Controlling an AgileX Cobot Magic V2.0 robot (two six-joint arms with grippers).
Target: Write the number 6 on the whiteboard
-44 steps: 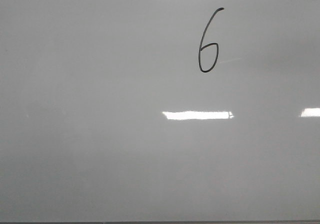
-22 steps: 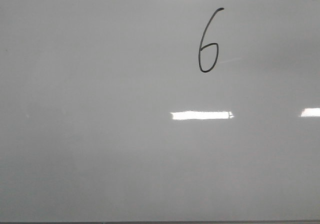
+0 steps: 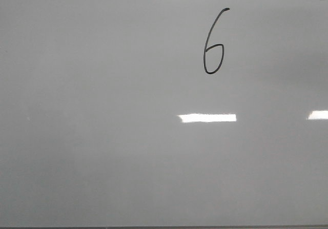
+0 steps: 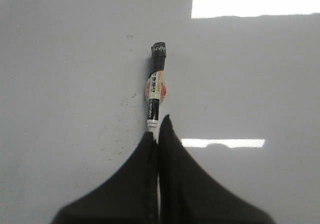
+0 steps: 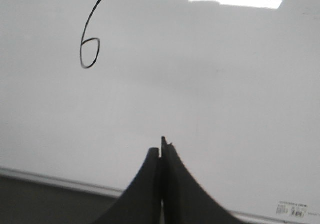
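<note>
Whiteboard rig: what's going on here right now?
A black 6 is already drawn on the whiteboard, in the upper right of the front view. The left tool is shut and empty, facing a marker, which is stuck to the board surface away from the digit. The right tool is shut with nothing visible in it, hovering near the board's bottom edge. Neither arm shows in the front view, so the writing looks finished.

A hand-drawn black number 6 point(image 3: 213, 42) toward the whiteboard point(image 3: 102, 137)'s top edge; marker point(image 4: 156, 91) print and corner sticker point(image 5: 292, 210) illegible.
</note>
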